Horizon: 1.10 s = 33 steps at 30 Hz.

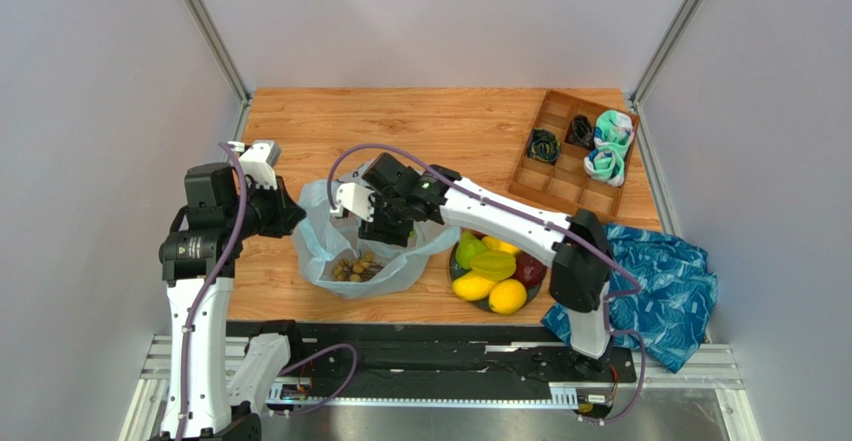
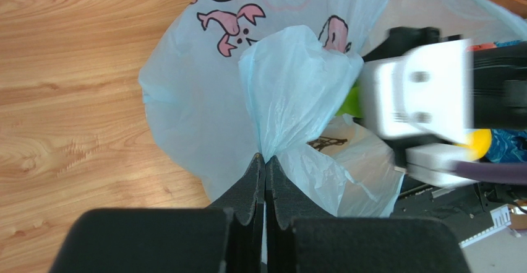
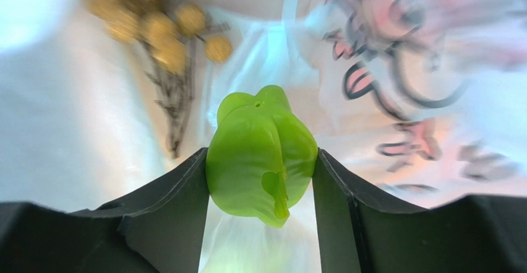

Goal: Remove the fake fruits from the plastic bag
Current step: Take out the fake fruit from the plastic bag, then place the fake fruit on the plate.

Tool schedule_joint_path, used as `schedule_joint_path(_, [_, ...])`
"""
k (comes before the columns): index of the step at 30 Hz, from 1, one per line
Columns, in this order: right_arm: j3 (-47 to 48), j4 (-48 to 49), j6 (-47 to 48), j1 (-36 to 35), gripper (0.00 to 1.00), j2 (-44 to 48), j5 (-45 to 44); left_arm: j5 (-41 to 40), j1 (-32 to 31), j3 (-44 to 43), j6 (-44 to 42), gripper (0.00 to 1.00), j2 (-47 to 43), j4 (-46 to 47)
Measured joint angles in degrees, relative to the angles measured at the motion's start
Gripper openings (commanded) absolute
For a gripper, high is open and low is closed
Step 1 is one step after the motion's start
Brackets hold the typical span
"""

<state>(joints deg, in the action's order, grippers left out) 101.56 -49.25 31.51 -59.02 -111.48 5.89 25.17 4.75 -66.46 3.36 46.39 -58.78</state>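
Note:
The plastic bag (image 1: pixel 325 246) lies open on the wooden table, pale blue with a pink cartoon print (image 2: pixel 232 22). My left gripper (image 2: pixel 265 157) is shut on a bunched part of the bag's rim and holds it up. My right gripper (image 3: pixel 261 153) is down inside the bag, both fingers pressed against a glossy green lobed fruit (image 3: pixel 247 155). A brownish grape bunch (image 3: pixel 161 25) lies on the bag's floor beyond it, also showing from above (image 1: pixel 355 266). In the top view my right gripper (image 1: pixel 387 231) is over the bag's mouth. More fake fruits (image 1: pixel 490 276) lie in a pile to the right of the bag.
A wooden compartment tray (image 1: pixel 545 176) with rolled socks (image 1: pixel 608 146) stands at the back right. A blue patterned cloth (image 1: pixel 670 281) lies at the right edge beside the right arm's base. Grey walls close in both sides.

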Motion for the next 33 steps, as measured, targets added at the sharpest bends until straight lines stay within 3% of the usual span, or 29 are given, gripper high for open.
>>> schedule_joint_path(8, [-3.4, 2.3, -4.8, 1.2, 0.42, 11.3, 11.8, -0.2, 0.0, 0.4, 0.2, 0.0, 0.0, 0.4])
schedule_joint_path(15, [-2.8, -0.9, -6.3, 4.8, 0.4, 16.1, 13.3, -0.7, 0.0, 0.4, 0.2, 0.0, -0.1, 0.3])
schedule_joint_path(20, [-5.3, -8.5, -4.3, 14.3, 0.41, 24.6, 11.3, -0.9, 0.0, 0.4, 0.2, 0.0, -0.2, 0.5])
schedule_joint_path(26, [-21.0, -15.7, 1.4, 22.4, 0.41, 37.0, 4.7, -0.5, 0.6, 0.4, 0.4, 0.0, -0.2, 2.0])
schedule_joint_path(33, [-27.7, -16.8, 5.0, 23.5, 0.42, 31.1, -1.5, 0.1, 1.8, 0.4, 0.9, 0.0, 0.2, 2.8])
